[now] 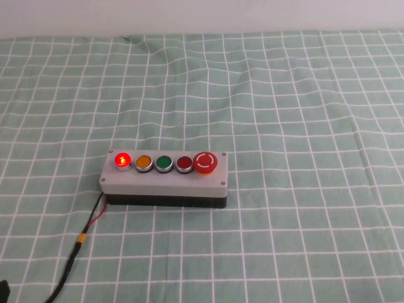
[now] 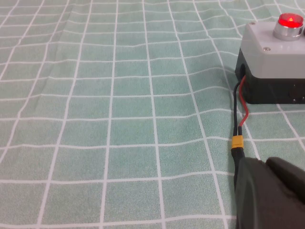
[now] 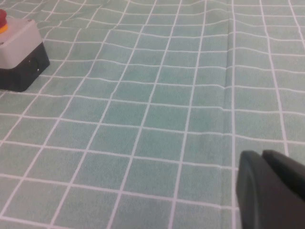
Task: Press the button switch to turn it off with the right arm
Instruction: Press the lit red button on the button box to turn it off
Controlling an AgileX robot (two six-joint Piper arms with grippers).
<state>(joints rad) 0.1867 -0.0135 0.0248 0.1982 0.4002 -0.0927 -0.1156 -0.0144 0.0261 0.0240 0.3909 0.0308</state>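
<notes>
**A:** From above, where is the box?

**B:** The box (image 1: pixel 164 183) sits on the green checked cloth (image 1: pixel 303 113), a little left of the middle. It has a grey lid on a black base.

**A:** And the buttons?

**B:** There are five in a row on the lid. The lit button (image 1: pixel 122 160) glows red at the left end. Next come an orange button (image 1: pixel 144 163), a green button (image 1: pixel 164 163) and a dark red button (image 1: pixel 184 164). A big red mushroom button (image 1: pixel 205 162) is at the right end.

**A:** Anything attached?

**B:** A cable (image 1: pixel 79 243) leaves the box's left end and runs to the near left corner. It has a yellow plug (image 1: pixel 82 238) on it.

**A:** What does the left wrist view show?

**B:** The left gripper (image 2: pixel 267 171) is a dark mass low over the cloth. Its two halves are pressed together with no cloth showing between them, and they pinch nothing. The cable runs up to its tip, and the plug is just beside it. Beyond that is the end of the box with the lit button glowing. The gripper is apart from the box.

**A:** And the right wrist view?

**B:** The right gripper (image 3: pixel 263 164) looks the same, with its halves pressed together and nothing held. It is over bare cloth. The box's other end is well apart from it, with only a sliver of the mushroom button showing on top.
</notes>
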